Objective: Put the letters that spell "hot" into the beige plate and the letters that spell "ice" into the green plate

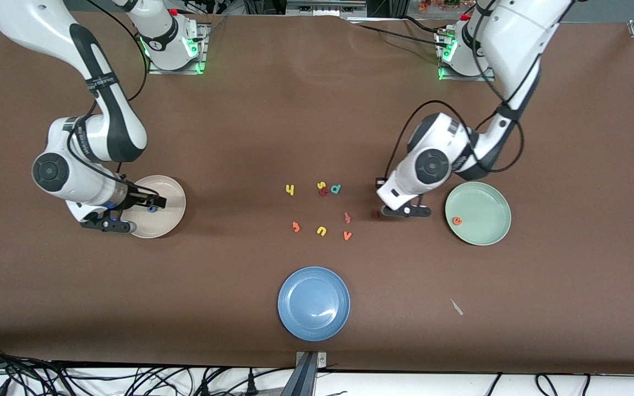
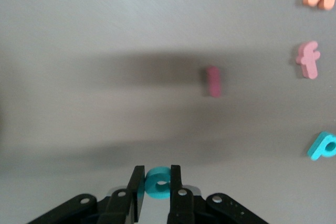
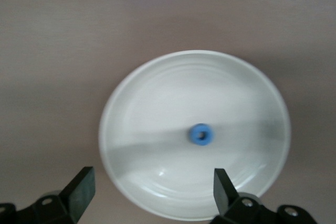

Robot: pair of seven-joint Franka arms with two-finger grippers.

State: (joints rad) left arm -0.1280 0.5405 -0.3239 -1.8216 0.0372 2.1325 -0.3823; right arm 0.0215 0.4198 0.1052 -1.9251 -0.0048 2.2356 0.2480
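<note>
Teal foam, the c (image 2: 157, 183), sits pinched between the nearly closed fingers of the left gripper (image 1: 405, 212), just beside the green plate (image 1: 487, 234), which holds the orange e (image 1: 457, 221). Bare brown table (image 1: 240, 137) surrounds it. The right gripper (image 3: 152, 190) hangs wide open over the beige plate (image 3: 157, 103), the blue o (image 3: 201, 134) lying inside.

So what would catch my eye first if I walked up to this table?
Probably the scatter of tiny foam letters mid-table, between the two arms. The right gripper hangs open over the beige plate, where a blue o lies. The left gripper pinches a teal c beside the green plate, which holds an orange e.
</note>
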